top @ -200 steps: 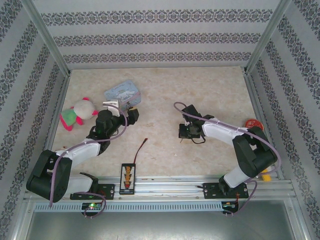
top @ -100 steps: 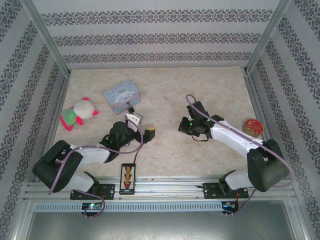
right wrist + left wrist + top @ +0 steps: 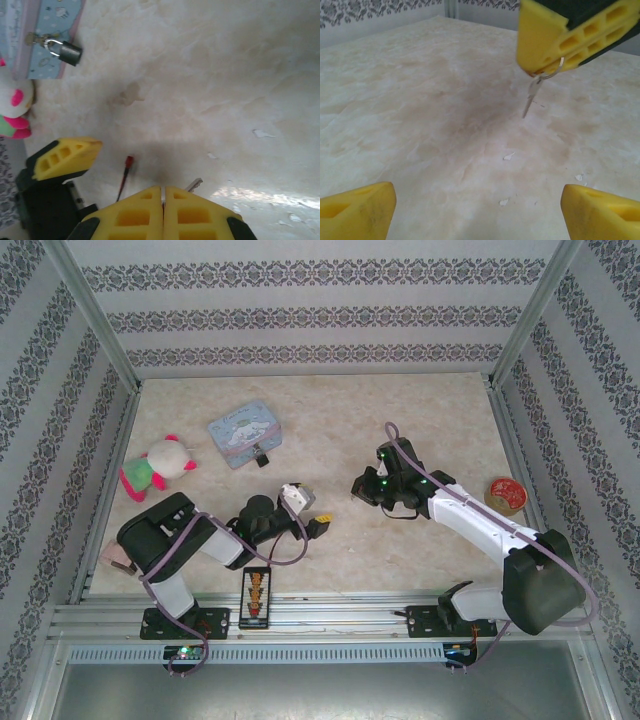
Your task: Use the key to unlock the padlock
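From above, the light-blue tin is sitting on the far left part of the table, and the padlock is hanging at its near edge. The left gripper is reaching right across the near middle. The right gripper is pointing left toward it. The two are close together and well apart from the padlock. The key is too small to make out from this height. A plush toy is lying left of the tin, and a black strip is resting at the near edge.

In the left wrist view, the left gripper's own fingers are standing wide apart and gripping nothing. Ahead of them, the right gripper is pinching a small ring. The key is dangling from that ring, tip down, over bare table.

In the right wrist view, the right gripper's fingers are pressing together, with the key poking out just beside them. The padlock is hanging on the tin's hasp, and its shackle appears closed. A wire with a red tip is lying near one left finger.

The key is being held by its ring rather than its blade, and the unlocking itself seems not yet begun. What remains is carrying the key to the padlock, steadying the lock, inserting the key and turning it.
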Robot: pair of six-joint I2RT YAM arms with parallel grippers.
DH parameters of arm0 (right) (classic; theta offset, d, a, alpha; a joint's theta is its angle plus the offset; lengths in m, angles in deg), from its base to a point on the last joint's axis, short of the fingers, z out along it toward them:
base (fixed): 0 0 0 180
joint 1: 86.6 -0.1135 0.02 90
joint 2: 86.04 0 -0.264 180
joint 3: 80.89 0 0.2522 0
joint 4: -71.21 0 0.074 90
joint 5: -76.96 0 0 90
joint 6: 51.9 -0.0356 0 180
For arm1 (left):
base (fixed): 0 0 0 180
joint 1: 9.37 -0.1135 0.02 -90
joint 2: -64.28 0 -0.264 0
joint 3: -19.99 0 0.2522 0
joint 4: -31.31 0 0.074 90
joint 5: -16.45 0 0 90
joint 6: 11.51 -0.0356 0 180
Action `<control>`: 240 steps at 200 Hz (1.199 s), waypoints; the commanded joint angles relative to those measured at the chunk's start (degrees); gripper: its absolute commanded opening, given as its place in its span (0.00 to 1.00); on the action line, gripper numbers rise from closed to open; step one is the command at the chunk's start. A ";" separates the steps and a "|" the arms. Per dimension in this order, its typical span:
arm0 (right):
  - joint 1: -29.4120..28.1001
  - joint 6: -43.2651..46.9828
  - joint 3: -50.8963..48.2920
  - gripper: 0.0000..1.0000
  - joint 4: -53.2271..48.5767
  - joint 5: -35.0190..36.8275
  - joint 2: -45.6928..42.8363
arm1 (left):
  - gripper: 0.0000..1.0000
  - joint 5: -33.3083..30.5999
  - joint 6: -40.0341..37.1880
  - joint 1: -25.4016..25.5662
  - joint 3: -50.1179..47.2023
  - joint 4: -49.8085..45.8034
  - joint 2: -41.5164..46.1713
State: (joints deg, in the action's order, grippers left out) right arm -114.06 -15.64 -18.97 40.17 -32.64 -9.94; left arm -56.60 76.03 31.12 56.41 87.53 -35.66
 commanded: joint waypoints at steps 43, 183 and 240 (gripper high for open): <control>0.57 -4.03 0.38 0.00 5.17 -5.86 -0.35 | 0.74 4.67 -4.16 1.70 3.45 11.30 -6.65; -2.33 -4.89 0.79 0.00 11.80 -9.76 3.11 | 0.45 2.50 -4.57 2.40 7.31 7.55 -7.97; -2.77 -4.28 1.32 0.00 12.12 -10.72 3.44 | 0.35 0.59 -4.46 2.40 7.56 7.02 -8.24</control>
State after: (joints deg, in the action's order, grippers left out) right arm -115.75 -20.27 -18.97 50.94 -41.88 -7.43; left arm -54.93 71.24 32.69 62.95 93.58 -43.05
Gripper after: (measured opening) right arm 0.062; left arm 0.365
